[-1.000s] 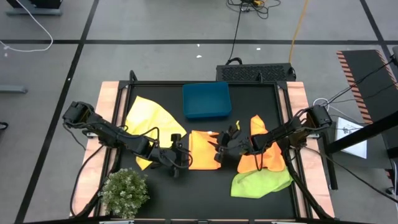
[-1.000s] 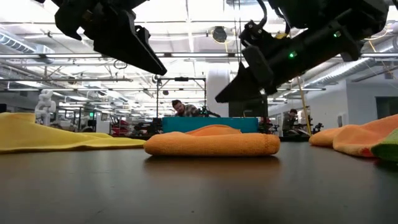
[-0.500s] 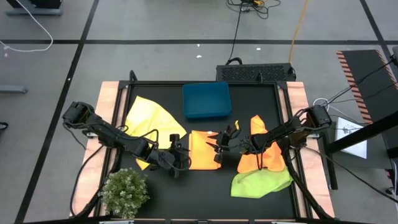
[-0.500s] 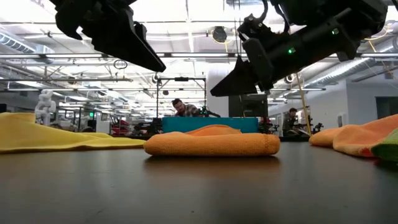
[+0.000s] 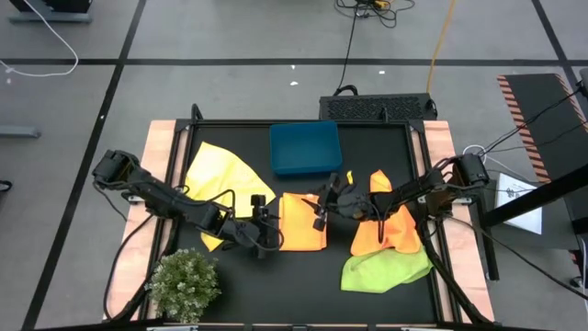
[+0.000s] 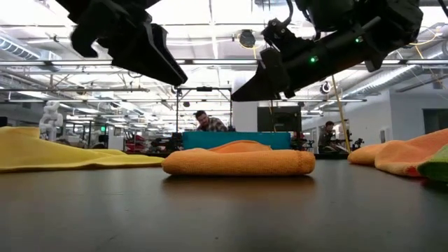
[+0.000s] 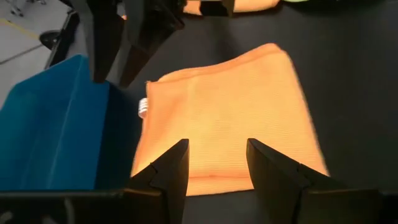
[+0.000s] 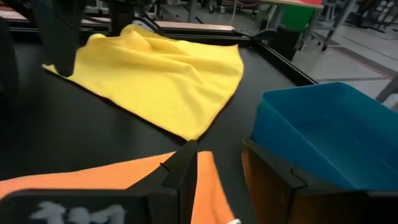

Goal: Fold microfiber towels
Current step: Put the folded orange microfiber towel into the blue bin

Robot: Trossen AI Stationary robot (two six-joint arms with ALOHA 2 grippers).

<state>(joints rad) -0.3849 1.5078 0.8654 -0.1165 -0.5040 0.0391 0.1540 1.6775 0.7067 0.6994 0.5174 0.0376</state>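
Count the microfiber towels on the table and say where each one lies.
4. A yellow towel lies spread left of the blue bin; a folded orange towel sits mid-table; a second orange towel lies at right, partly over a lime green towel. More may be hidden beneath.

Left arm: reaches in from the table's left edge, stretched low toward the middle. Left gripper: raised above the table surface, fingers parted with an empty gap between them, holding nothing.

Right arm: reaches in from the table's right edge, stretched toward the middle and angled toward the far side. Right gripper: raised above the table surface, fingers parted with an empty gap between them, holding nothing.

Relation: the two grippers face one another near the table's middle, apart, not touching.
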